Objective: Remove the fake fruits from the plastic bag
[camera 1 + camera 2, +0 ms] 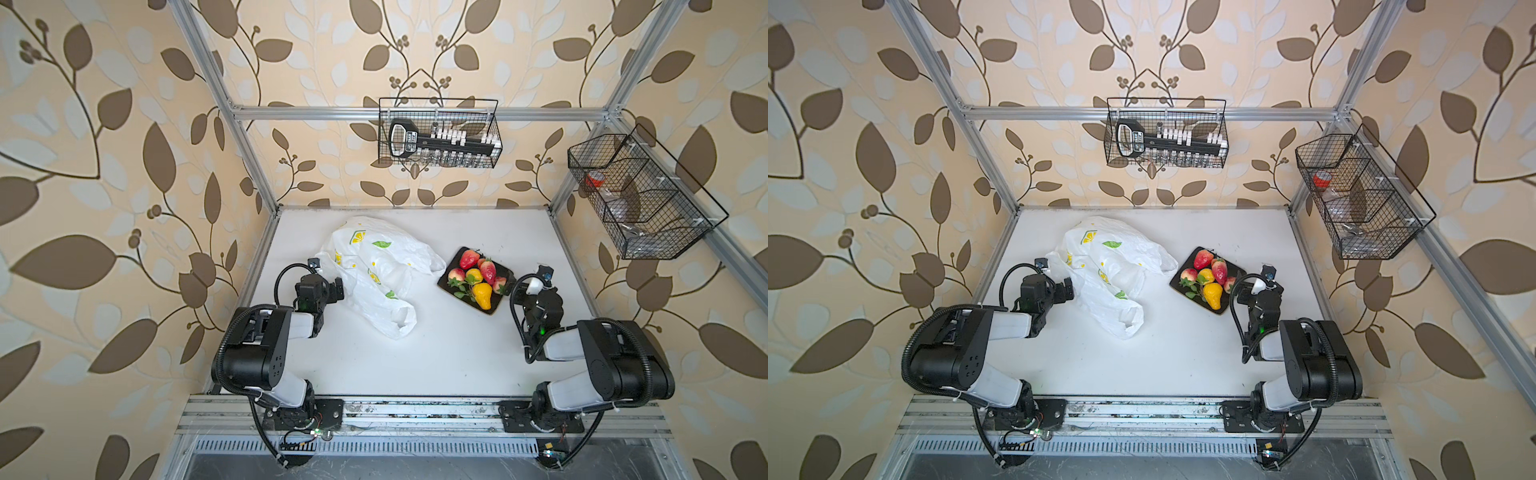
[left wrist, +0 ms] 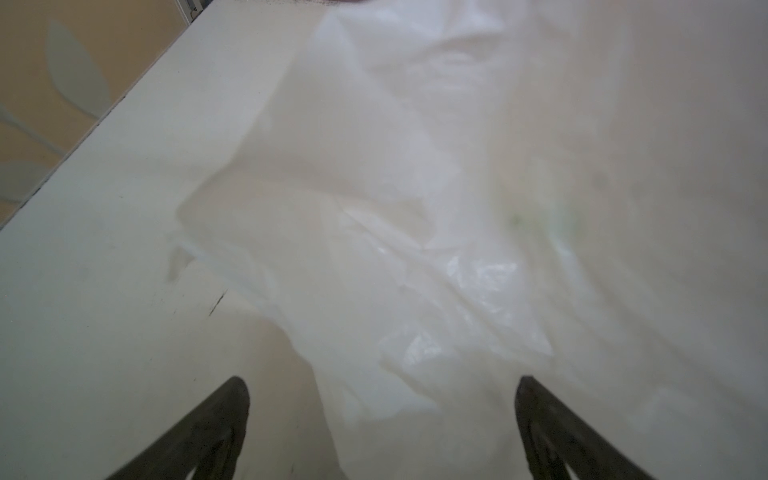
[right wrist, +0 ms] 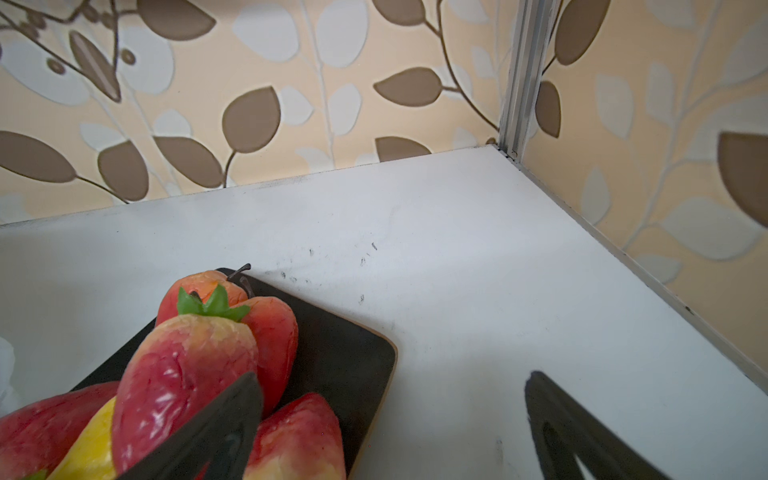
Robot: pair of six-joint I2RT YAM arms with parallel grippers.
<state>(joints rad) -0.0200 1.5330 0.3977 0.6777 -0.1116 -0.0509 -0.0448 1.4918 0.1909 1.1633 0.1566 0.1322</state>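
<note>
Robot lab cell, aluminium frame point(image 1: 311, 113), leaf-wallpapered walls point(image 1: 124, 208)

Both arms fold low, elbows raised behind; left gripper point(image 2: 382, 380) and right gripper point(image 3: 395, 375) hold their jaws spread wide.

Just ahead of the left gripper point(image 2: 382, 381) the thin crinkly white plastic bag point(image 2: 415, 249) is a blur, its print only a green smudge, while one dark finger point(image 3: 241, 399) of the right gripper point(image 3: 395, 377) covers part of a glossy red plastic strawberry point(image 3: 183, 374) and the neighbouring fake fruits point(image 3: 299, 436) run off the edge.
</note>
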